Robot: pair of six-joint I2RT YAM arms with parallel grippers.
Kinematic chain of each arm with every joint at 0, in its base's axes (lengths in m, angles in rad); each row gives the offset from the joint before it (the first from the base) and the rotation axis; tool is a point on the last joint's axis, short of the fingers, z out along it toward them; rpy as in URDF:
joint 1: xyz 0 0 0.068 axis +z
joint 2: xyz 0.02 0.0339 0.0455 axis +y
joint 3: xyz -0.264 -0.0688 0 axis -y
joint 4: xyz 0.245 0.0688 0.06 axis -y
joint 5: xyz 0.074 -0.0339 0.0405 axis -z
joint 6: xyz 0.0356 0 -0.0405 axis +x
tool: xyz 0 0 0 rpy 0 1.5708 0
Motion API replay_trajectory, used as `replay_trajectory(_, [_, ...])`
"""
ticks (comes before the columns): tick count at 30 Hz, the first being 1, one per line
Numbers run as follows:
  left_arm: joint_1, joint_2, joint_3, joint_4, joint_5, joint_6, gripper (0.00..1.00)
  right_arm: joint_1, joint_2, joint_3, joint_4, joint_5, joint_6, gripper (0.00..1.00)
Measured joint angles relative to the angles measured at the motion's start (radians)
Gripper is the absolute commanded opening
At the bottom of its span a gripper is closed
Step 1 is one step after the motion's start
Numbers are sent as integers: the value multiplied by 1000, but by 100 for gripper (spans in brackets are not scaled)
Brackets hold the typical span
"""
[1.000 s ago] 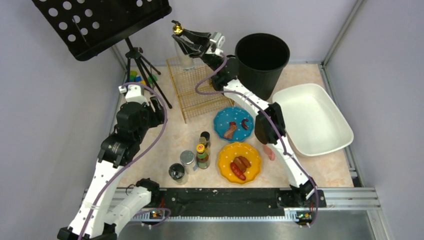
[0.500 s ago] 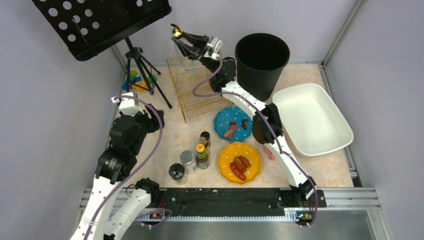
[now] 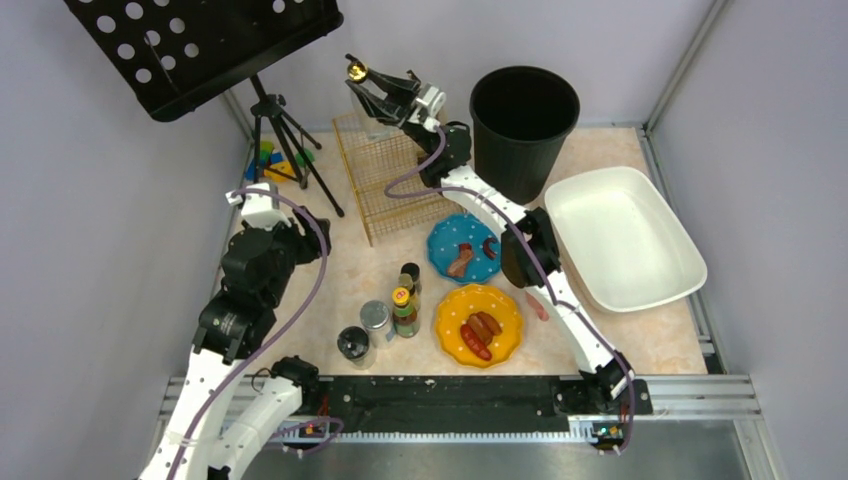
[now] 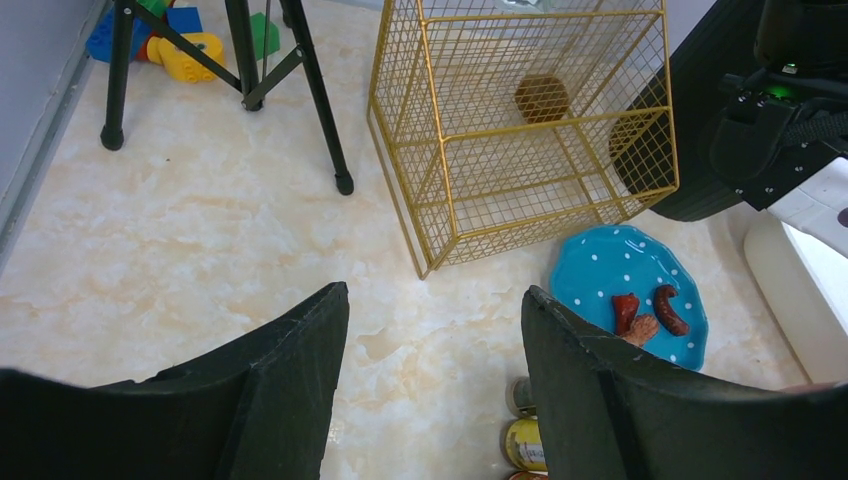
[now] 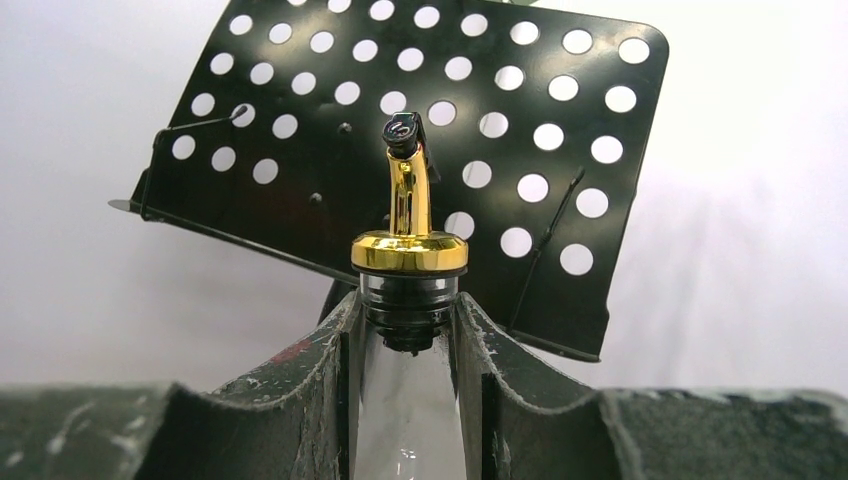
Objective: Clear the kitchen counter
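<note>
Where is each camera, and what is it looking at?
Top external: above and behind, looking down on the kitchen counter; left arm and right arm show.
Left wrist: on the left arm, looking down at the wire basket and blue plate; open left gripper below.
Right wrist: on the right arm, facing the music stand; right gripper clamps a bottle.
Shared: top and left wrist both show basket and plate.

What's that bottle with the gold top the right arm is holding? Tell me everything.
A clear glass bottle, roughly upright, with a gold metallic collar and a curved pour spout tipped in black. The right end effector clamps its neck just below the collar, holding it in the air near the top of the gold wire basket.
</note>
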Motion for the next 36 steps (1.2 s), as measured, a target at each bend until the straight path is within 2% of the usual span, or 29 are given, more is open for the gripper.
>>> replay_trajectory(14, [8, 13, -5, 1, 9, 4, 68, -15, 24, 0, 2, -8, -7, 0])
replay_trajectory(36, [13, 19, -11, 3, 8, 6, 68, -24, 27, -111, -43, 194, 124, 0])
